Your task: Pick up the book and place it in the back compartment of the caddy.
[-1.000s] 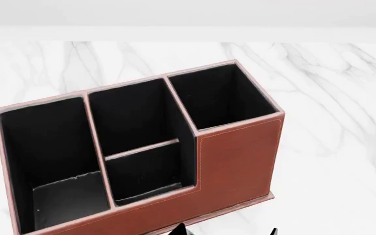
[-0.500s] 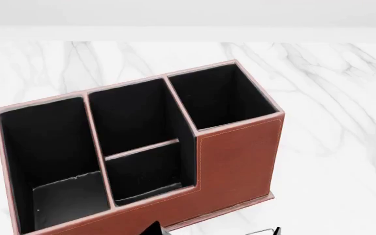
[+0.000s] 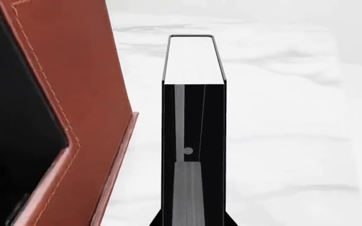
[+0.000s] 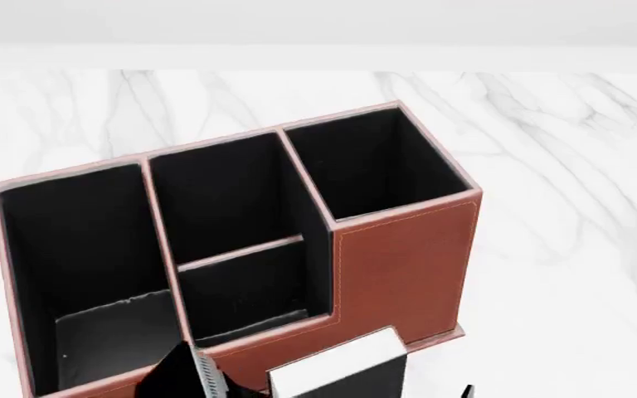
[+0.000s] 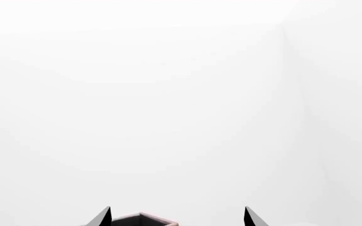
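The black book [image 4: 341, 366], white page edges upward, rises at the bottom of the head view just in front of the reddish-brown caddy [image 4: 407, 265]. My left gripper [image 3: 193, 222] is shut on the book [image 3: 193, 117], which stands upright beside the caddy's outer wall [image 3: 80, 94]. One left finger [image 4: 195, 373] shows beside the book. The front compartment [image 4: 255, 290], the small low-walled middle cell, holds nothing. My right gripper [image 5: 177, 217] is open with nothing between its fingers, only the caddy's rim [image 5: 144, 218] beyond; its tip [image 4: 464, 390] peeks in at the head view's bottom edge.
The caddy stands on a white marble table [image 4: 584, 207]. Its tall square end cell [image 4: 374, 162] lies to the right and its long cell [image 4: 86, 257] to the left, both black-lined with nothing inside. A pale wall runs behind the table.
The book and the left finger have risen into the head view from its bottom edge, close to the caddy's front wall. The caddy has not moved.
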Robot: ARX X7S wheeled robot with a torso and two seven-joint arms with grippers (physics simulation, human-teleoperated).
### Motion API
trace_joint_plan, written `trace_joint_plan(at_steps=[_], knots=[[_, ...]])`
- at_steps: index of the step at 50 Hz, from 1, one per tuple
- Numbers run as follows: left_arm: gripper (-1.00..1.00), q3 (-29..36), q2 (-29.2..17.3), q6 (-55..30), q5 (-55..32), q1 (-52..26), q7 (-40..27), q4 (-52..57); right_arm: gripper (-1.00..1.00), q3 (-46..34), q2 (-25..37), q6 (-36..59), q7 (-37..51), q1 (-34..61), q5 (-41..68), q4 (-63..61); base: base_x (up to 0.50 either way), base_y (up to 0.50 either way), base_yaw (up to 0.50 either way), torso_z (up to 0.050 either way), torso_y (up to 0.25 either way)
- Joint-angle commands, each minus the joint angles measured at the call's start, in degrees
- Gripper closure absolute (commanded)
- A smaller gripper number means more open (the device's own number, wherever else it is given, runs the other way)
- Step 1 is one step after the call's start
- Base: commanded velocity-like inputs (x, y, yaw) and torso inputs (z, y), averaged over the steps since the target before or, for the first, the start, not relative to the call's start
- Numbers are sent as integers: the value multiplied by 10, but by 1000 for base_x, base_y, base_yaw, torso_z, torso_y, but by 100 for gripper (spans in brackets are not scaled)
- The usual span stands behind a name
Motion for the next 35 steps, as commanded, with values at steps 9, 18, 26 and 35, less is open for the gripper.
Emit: trace_joint_plan(at_steps=[9,18,26,35], knots=[[100,-32,-115,-39,-22,-45,-76,160,-100,-3,0,3,2,4,-2,5,0,0,0,0,1],[100,-35,-144,-52,-30,-57,-81,190,-100,-4,0,5,4,6,-3,6,0,0,0,0,1],[100,-46,-159,-62,-49,-72,-78,192,-100,-5,0,5,5,7,-4,7,0,0,0,0,1],[100,-47,-171,-93,-59,-97,-79,203,-100,-9,-1,6,5,9,-9,10,0,0,0,0,1]])
